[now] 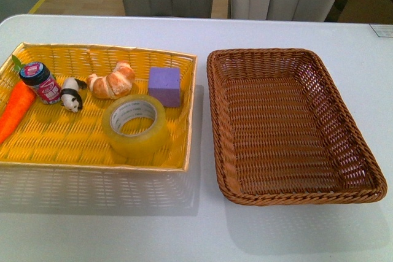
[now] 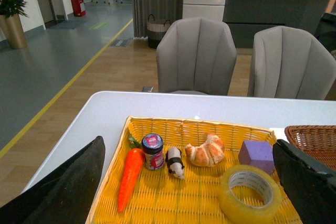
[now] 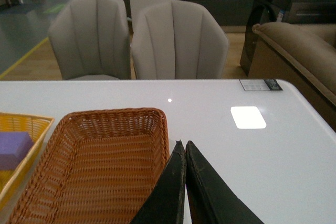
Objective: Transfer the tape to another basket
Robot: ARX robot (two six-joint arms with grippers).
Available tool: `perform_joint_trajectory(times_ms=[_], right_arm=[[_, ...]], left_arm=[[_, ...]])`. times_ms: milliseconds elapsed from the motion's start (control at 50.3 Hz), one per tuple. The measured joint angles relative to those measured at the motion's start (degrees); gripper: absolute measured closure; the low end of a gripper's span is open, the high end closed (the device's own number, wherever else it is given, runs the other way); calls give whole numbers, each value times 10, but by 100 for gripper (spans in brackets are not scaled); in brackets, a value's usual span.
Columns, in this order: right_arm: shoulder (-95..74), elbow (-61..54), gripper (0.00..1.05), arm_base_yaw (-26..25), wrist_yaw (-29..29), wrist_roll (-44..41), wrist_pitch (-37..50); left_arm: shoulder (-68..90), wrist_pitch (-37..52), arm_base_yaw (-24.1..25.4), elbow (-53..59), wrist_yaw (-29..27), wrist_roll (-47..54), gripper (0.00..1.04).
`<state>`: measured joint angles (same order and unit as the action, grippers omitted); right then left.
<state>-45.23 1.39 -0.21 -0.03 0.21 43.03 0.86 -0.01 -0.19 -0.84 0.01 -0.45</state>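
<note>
Black left gripper wide, empty; right gripper tight together, empty

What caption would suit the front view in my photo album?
Tape roll lies in the yellow basket among small items; the brown basket beside it is empty.

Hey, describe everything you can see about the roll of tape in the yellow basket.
The tape is a wide roll of translucent yellowish packing tape around a white inner core. It lies flat, hole upward, on the floor of the yellow basket, near its right front corner. The purple cube sits just behind it; contact there is unclear. Nothing grips it.
</note>
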Motion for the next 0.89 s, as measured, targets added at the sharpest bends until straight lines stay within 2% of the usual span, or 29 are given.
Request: perform_joint_trajectory(times_ms=[675,894], right_arm=[[254,-1,103,0,0,0,-232],[303,-1,103,0,0,0,-280]], left_arm=[[0,0,0,0,0,0,9],[0,0,0,0,0,0,9]])
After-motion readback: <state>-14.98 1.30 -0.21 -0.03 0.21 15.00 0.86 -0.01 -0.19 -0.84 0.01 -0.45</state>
